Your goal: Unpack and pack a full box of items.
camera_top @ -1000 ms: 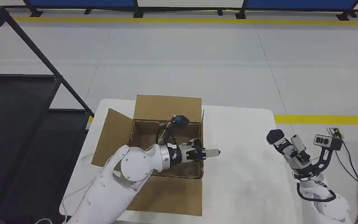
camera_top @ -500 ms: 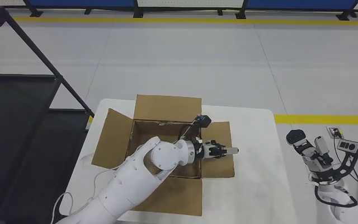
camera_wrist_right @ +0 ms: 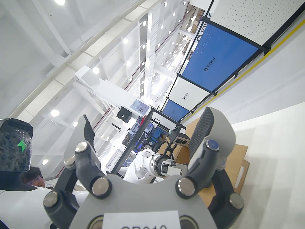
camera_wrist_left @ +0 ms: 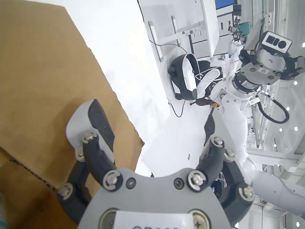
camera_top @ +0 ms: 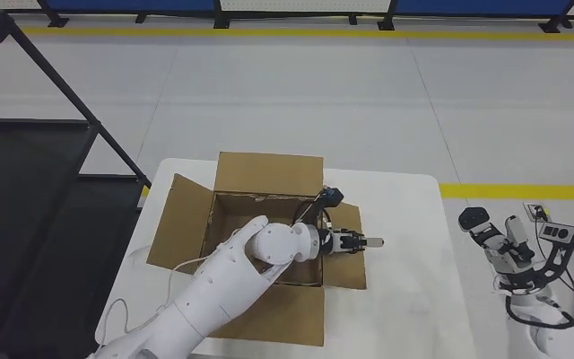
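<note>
**Box contents and arm ends out of sight**

From above, the left arm (camera_top: 224,287) lies across the box (camera_top: 269,170) and covers most of its inside, so what it holds cannot be told. In the left wrist view a pale patch (camera_wrist_left: 2,210) inside the box is cut by the picture's edge and too blurred to name. The right flap (camera_top: 352,269), folded out toward the tabletop's (camera_top: 404,296) right edge, sits partly under the left gripper (camera_top: 369,240); whether the fingers touch the cardboard cannot be told. The near flap (camera_top: 287,314) is half covered by the same arm. The right arm (camera_top: 534,328), past the tabletop's right edge, is cut off at the picture's corner. In the right wrist view one finger of the right gripper (camera_wrist_right: 147,115) hides part of the box.
</note>
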{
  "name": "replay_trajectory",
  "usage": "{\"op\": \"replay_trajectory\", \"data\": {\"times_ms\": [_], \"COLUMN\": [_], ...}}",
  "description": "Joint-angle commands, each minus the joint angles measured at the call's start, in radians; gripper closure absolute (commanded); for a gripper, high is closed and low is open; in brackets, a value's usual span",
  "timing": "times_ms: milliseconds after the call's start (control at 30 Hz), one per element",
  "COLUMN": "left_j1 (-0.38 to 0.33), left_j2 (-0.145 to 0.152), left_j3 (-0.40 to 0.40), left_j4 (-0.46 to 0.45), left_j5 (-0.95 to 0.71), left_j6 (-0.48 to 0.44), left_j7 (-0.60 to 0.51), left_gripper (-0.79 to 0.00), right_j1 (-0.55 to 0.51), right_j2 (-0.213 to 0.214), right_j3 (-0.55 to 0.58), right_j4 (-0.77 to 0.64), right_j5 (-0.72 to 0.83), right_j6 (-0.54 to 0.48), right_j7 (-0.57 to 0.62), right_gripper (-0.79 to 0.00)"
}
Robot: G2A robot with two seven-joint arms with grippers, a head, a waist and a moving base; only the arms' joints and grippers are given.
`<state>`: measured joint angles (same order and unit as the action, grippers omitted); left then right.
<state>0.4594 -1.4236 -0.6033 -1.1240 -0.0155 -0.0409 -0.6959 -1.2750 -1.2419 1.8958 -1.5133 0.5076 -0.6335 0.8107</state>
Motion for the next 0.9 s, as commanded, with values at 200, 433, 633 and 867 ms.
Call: {"op": "replay_trajectory", "data": {"times_ms": [200,433,633,867], "left_j1": [0.072,0.399,0.719,1.016], "left_j2": [0.051,0.170,0.220,0.234], "left_j3": [-0.180,-0.576,-0.924,-1.174], "left_j4": [-0.134,-0.605,-0.886,-0.975], "left_j5": [-0.005,0.111,0.085,-0.054], "left_j6": [-0.059,-0.028,-0.047,-0.210], "left_j7": [0.035,0.005,-0.008,-0.001], "left_gripper": [-0.785,-0.785,-0.785,-0.785], "right_j1": [-0.031,-0.043,-0.011,0.036], "right_j2": [-0.002,0.004,0.002,-0.006], "right_j3": [-0.038,-0.104,-0.236,-0.337], "right_j4": [-0.099,-0.284,-0.423,-0.431], "right_j5": [-0.020,-0.173,-0.436,-0.555], "right_j6": [-0.091,-0.174,-0.156,-0.121], "right_j7": [-0.007,0.052,0.056,-0.015], "right_gripper": [-0.785,-0.785,-0.785,-0.785]}}
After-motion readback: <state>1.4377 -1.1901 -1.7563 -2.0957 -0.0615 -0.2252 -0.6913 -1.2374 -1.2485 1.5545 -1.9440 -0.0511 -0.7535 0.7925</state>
